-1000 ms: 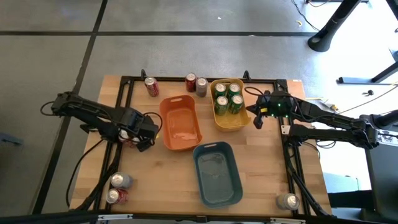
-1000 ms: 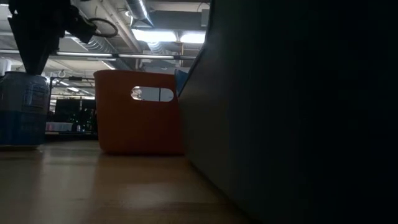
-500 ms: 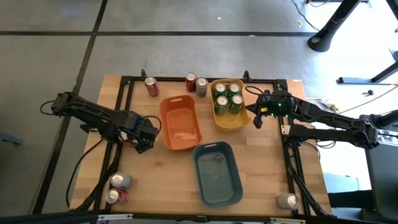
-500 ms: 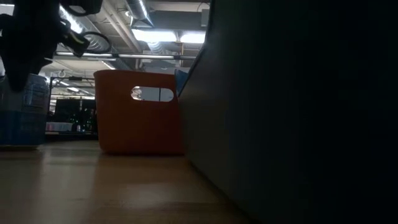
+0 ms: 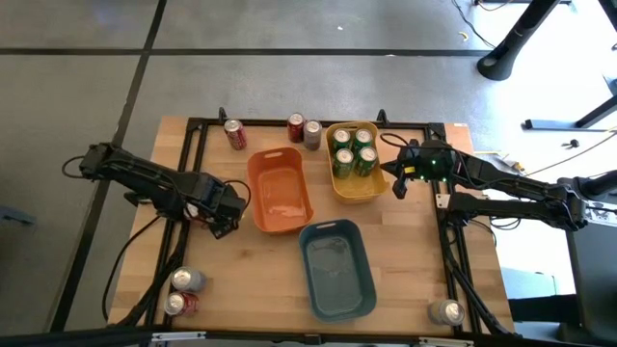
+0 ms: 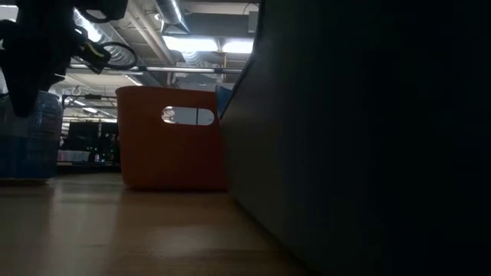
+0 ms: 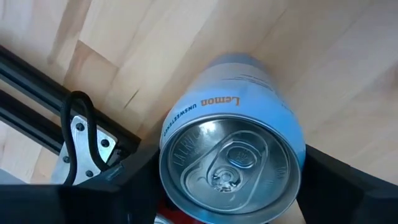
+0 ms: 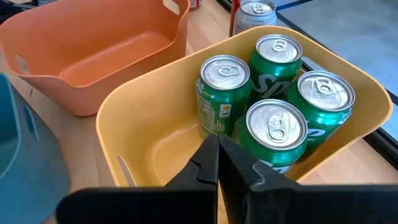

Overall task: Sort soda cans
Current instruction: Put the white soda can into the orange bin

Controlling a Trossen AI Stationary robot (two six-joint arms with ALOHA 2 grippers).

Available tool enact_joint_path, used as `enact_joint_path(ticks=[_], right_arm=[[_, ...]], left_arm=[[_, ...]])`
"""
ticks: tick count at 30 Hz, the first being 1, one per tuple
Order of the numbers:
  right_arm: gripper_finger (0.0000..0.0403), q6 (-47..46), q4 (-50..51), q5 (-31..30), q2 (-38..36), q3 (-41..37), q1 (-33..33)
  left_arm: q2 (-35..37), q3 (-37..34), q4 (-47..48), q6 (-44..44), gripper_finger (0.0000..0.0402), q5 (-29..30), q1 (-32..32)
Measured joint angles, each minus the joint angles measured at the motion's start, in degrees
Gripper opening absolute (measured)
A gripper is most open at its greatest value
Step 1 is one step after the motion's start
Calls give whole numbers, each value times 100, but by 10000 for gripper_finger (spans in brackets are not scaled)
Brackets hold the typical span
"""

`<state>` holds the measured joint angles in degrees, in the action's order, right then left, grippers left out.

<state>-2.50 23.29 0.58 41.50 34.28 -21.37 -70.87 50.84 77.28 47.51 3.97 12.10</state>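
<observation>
I've got the left gripper (image 5: 224, 207) clamped on a pale blue lemon can (image 7: 231, 163), beside the orange bin (image 5: 280, 189). Next it needs carrying to the blue-grey bin (image 5: 337, 268). Right gripper (image 8: 217, 163) waits, jaws together, over the yellow bin (image 8: 124, 102).

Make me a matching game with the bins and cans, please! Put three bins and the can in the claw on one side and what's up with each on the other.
Things:
1. yellow bin
2. orange bin
3. blue-grey bin
4. pale blue can

States:
A. held between the left claw's fingers
B. empty, nearest the table's front edge
C. holds four green cans
D. empty, beside the left claw

The right claw is shut and hovers over the yellow bin.

Pairs: 1-C, 2-D, 3-B, 4-A
</observation>
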Motion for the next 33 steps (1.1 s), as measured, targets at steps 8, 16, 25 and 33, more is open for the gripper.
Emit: enact_joint_path(ticks=[8,16,25,33], right_arm=[[5,0,-13,1,0,0,0],[5,24,-12,1,1,0,0],[5,42,-53,2,0,0,-2],[5,44,-94,2,1,0,-1]], left_arm=[[0,685,299,-121,279,3,-170],[0,1583,1150,-91,280,196,-429],[-8,2649,1290,-584,282,572,-925],[-13,3128,779,-1287,283,1163,-1377]])
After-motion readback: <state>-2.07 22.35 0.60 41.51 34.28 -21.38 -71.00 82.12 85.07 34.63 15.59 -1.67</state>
